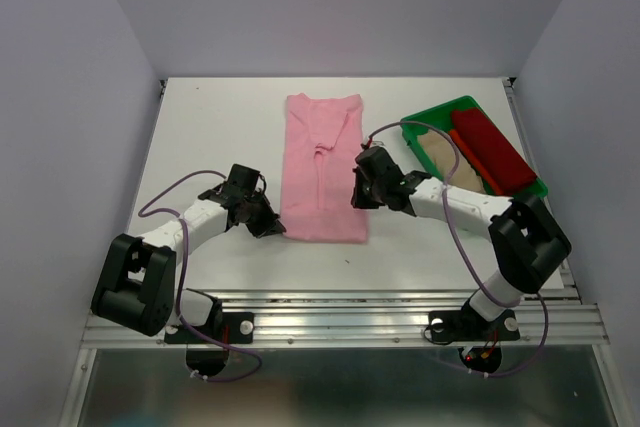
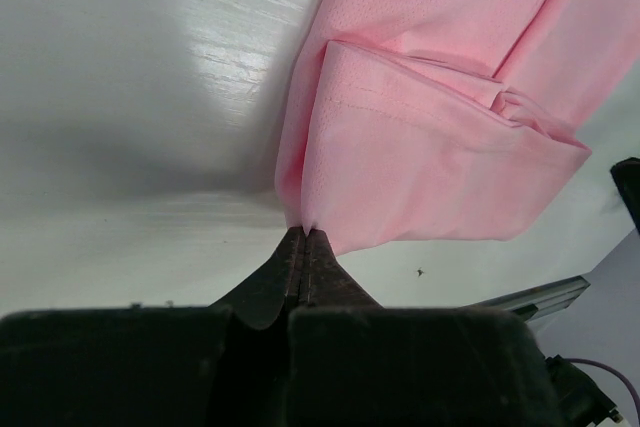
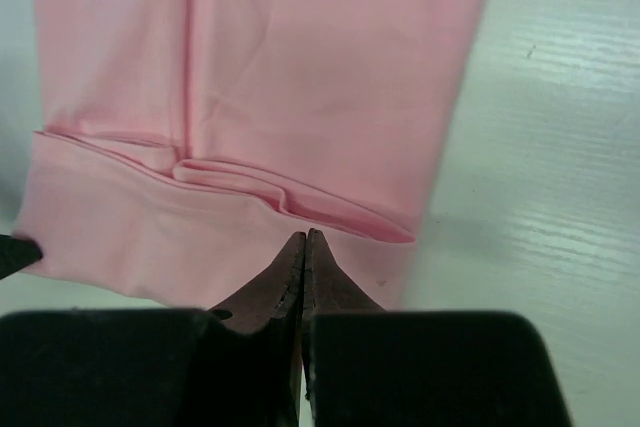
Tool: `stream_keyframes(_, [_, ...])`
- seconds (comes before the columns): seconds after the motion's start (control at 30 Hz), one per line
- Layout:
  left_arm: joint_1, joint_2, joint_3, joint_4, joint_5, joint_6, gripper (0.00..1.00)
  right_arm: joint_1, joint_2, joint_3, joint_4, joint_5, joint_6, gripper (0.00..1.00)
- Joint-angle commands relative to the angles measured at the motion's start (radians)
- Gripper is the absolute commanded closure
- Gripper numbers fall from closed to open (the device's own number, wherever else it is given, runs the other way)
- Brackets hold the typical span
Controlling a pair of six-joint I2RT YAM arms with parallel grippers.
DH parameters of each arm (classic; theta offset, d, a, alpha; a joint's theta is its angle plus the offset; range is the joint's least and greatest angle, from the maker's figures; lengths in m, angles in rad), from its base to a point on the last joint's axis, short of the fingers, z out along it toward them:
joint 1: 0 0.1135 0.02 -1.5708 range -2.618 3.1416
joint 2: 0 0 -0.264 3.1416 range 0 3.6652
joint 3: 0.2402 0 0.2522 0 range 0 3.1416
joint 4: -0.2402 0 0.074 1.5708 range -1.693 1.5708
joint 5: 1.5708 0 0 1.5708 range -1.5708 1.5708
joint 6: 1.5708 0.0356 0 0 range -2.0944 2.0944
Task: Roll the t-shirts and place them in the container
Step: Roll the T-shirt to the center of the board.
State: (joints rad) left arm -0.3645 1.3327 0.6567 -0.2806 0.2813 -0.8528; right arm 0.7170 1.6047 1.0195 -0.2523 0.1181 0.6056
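Note:
A light pink t-shirt (image 1: 322, 172) (image 2: 430, 117) (image 3: 280, 67) lies folded into a long strip in the middle of the white table, with a cross fold partway up it. My left gripper (image 1: 272, 228) (image 2: 303, 232) is shut at the shirt's near left corner, and the cloth runs right into its tips. My right gripper (image 1: 358, 194) (image 3: 305, 235) is shut over the shirt's right side, just short of the cross fold, with nothing seen between its jaws. A dark red t-shirt (image 1: 492, 152) and a beige one (image 1: 432, 145) lie rolled in the tray.
The green plastic tray (image 1: 440, 110) stands at the right of the table, close behind the right arm. White walls close in the table on the left, right and back. A metal rail (image 1: 340, 319) runs along the near edge.

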Motion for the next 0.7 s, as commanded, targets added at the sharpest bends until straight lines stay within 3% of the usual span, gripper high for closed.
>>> stream_keyframes(0.0, [0.006, -0.015, 0.024, -0.003, 0.001, 0.012, 1.00, -0.002, 0.032, -0.047, -0.011, 0.028, -0.012, 0.99])
stream_keyframes(0.2, [0.009, -0.020, 0.024, -0.008, -0.001, 0.014, 1.00, -0.002, 0.081, -0.067, 0.007, 0.022, -0.012, 0.99])
stream_keyframes(0.43, [0.009, -0.023, 0.026, -0.011, 0.002, 0.012, 1.00, -0.002, -0.065, -0.065, -0.014, 0.061, -0.066, 0.97])
stream_keyframes(0.63, [0.013, -0.021, 0.034, -0.015, -0.001, 0.008, 1.00, -0.002, -0.172, -0.121, -0.079, 0.077, -0.124, 0.77])
stream_keyframes(0.67, [0.013, -0.021, 0.034, -0.015, -0.001, 0.005, 1.00, -0.002, -0.181, -0.139, -0.096, 0.055, -0.112, 0.62])
